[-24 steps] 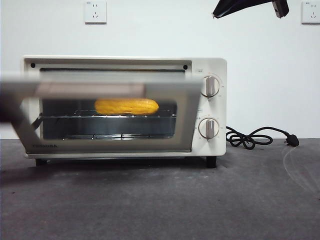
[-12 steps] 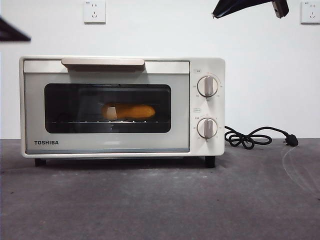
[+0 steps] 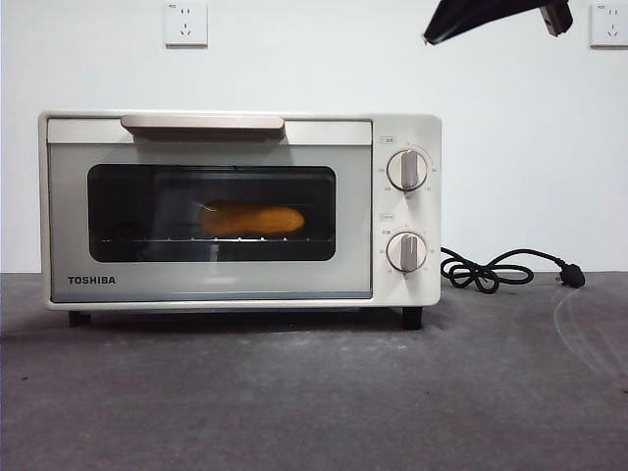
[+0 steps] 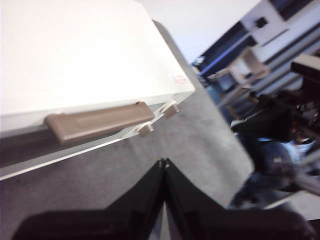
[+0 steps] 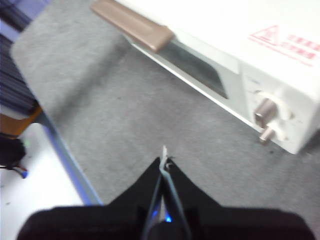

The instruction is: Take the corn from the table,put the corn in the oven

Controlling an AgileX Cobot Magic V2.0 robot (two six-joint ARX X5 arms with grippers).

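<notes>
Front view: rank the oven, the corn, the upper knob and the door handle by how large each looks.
1. The oven, by far the largest.
2. The door handle, a long bar.
3. The corn, shorter than the handle, dim behind the glass.
4. The upper knob, the smallest.

The yellow-orange corn point(image 3: 251, 219) lies lengthwise on the rack inside the cream-white oven point(image 3: 239, 210), seen dimly through the shut dark glass door. The oven stands upright on the dark grey desk point(image 3: 314, 392).
</notes>
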